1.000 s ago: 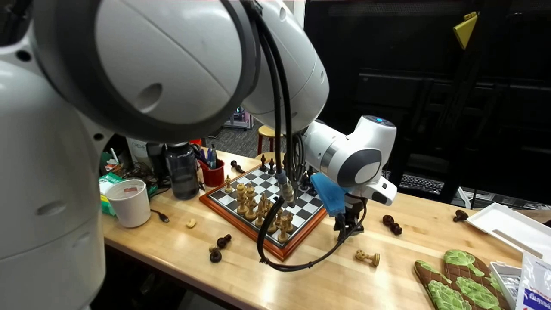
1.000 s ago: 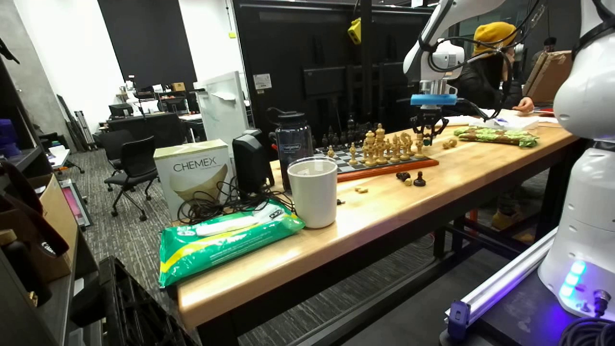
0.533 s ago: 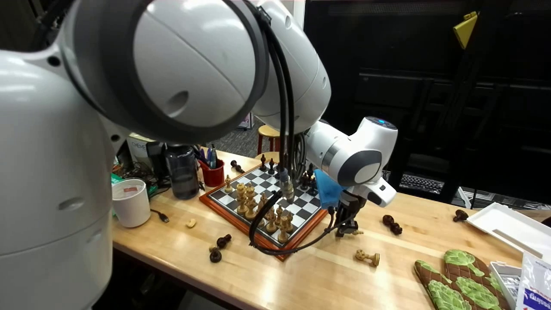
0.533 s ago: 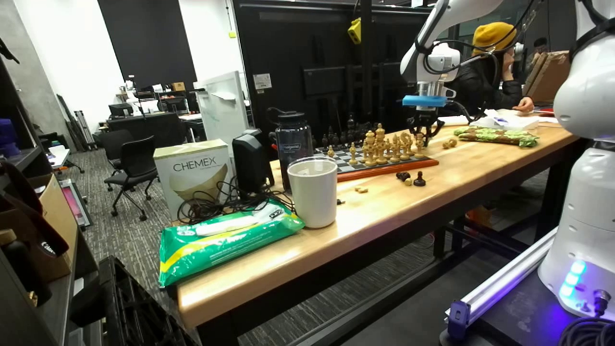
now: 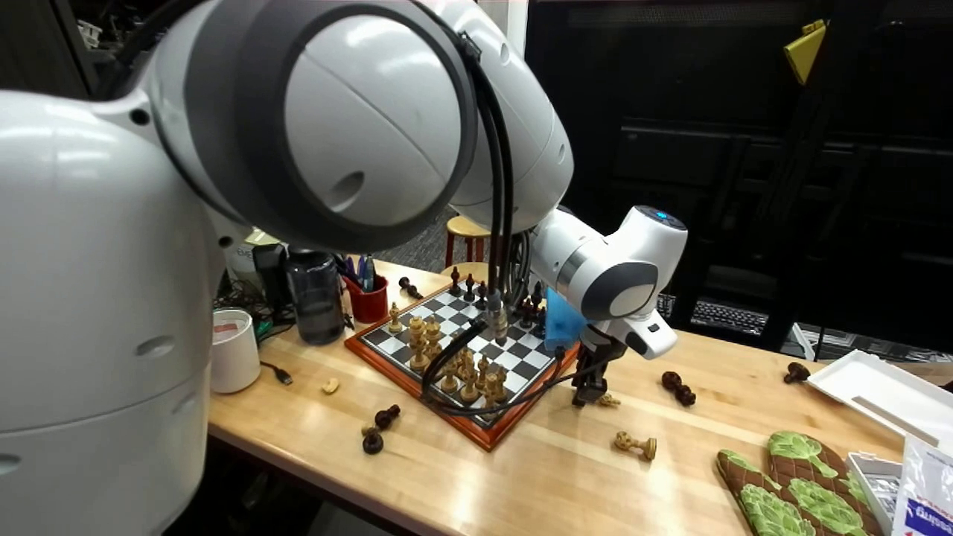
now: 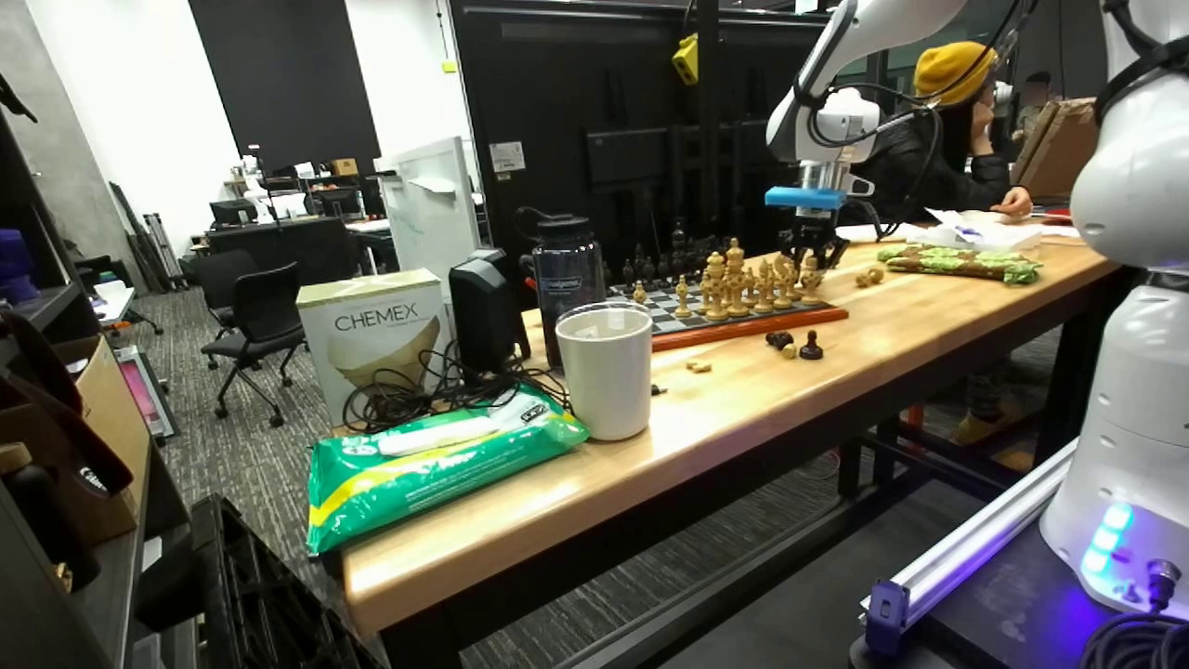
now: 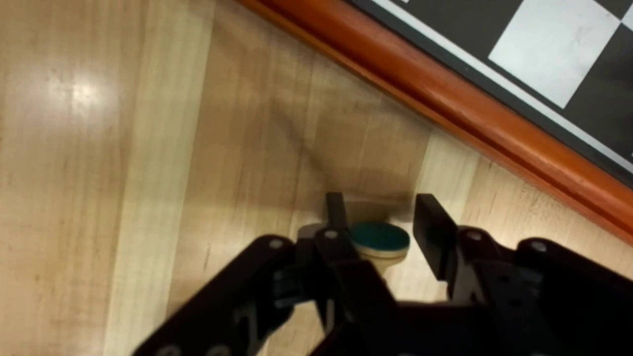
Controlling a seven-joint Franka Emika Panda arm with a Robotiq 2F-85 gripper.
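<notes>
Wrist view, left to right against the chessboard: bare wooden surface well out from it. Next, the end effector, jaws part-way apart and, as far as we can see, gripping nothing. Its outer finger, on the side away from the chessboard, overlaps the edge of a pale chess piece; touching or not, we cannot tell. That piece is tipped over between the fingers, green base toward us, near the chessboard's rim but apart from it. The inner finger, chessboard side, stands clear of it.

Step in hand, as we judge it: getting both fingers square about the piece. We would ease slightly away from the chessboard to even the gaps, keep the tips just off the wood, and close slowly on the neck, since the round base may roll. We would also mind the cable, which in an exterior view crosses before the chessboard's pale men.

Writing, left to right. Left of the chessboard in an exterior view: box, CHEMEX; green packet, print too small for us; dark bottle, probably "nalgene", blurred. Far right of the chessboard, in an exterior view: plastic bag, white-on-blue lettering cut off, perhaps ending "essing".
</notes>
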